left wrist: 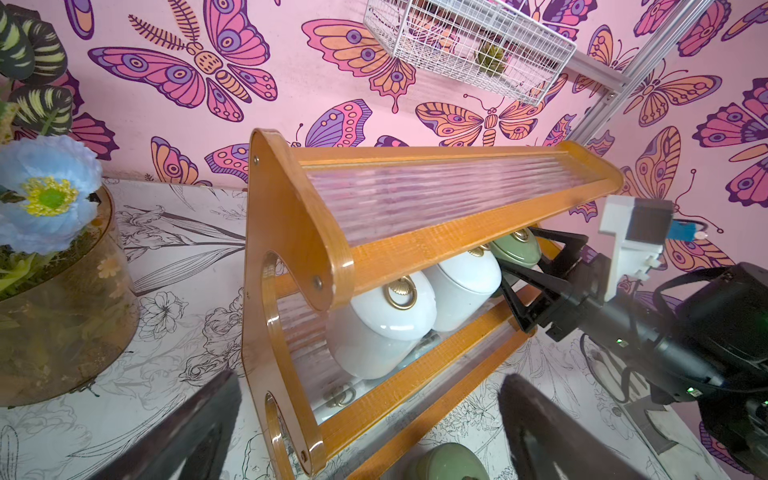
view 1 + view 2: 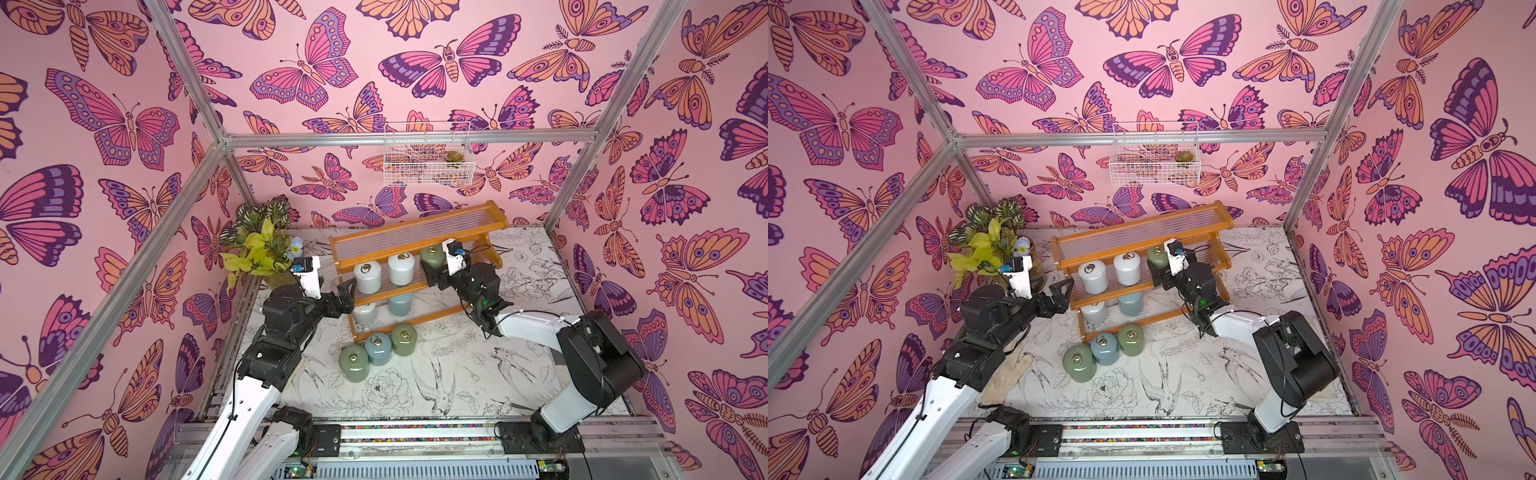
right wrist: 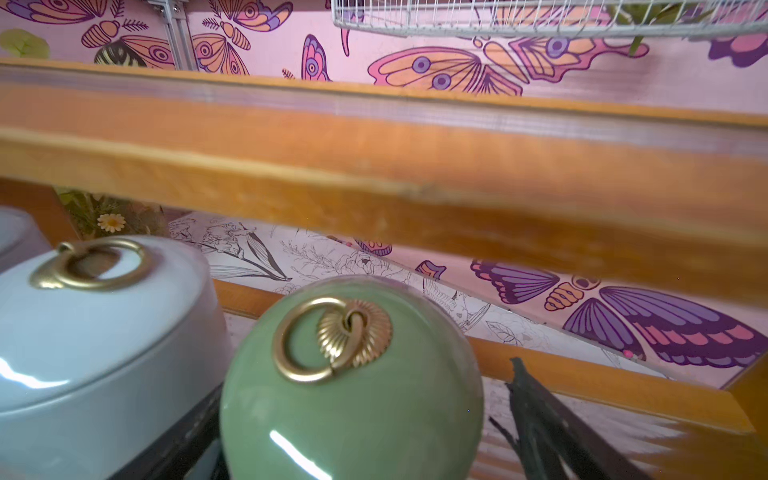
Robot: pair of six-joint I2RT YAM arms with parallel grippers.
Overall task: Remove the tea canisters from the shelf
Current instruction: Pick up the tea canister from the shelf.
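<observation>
Robot workcell walled in pink butterfly print, shown from above and from both wrist cameras. An orange-framed shelf (image 2: pixel 415 235) with three clear ribbed tiers stands at the back of the tabletop (image 2: pixel 478 374), which is printed with black line drawings of birds and flowers.

Five tea canisters sit on the shelf. The middle tier holds a row of three: left white canister (image 2: pixel 367 277), middle white canister (image 2: pixel 401 269), and shelf green canister (image 2: pixel 431 254) at the right end. On the lowest tier, partly hidden under the tier above, stand lower white canister (image 2: pixel 365 312) and lower blue canister (image 2: pixel 400 304). Three more stand close together on the tabletop just in front of the shelf: front green canister (image 2: pixel 353 362), front blue canister (image 2: pixel 378 348) and second green canister (image 2: pixel 404 338).

The right gripper (image 2: pixel 436 272) reaches into the middle tier, released, with one finger on each side of the shelf green canister. In the right wrist view one finger (image 3: pixel 536 415) stands clear of the canister's side. The other sits between it and the middle white canister.

The left gripper (image 2: pixel 348 297) hovers just beside the shelf's left end, released and empty, its fingers (image 1: pixel 187 428) wide apart.

A glass vase (image 1: pixel 62 324) of leaves and a blue flower stands at the back left corner. A white wire basket (image 2: pixel 428 174) holding a small succulent (image 2: pixel 453 157) hangs on the back wall above the shelf. A pale glove (image 2: pixel 1011 372) lies on the tabletop under the left arm.
</observation>
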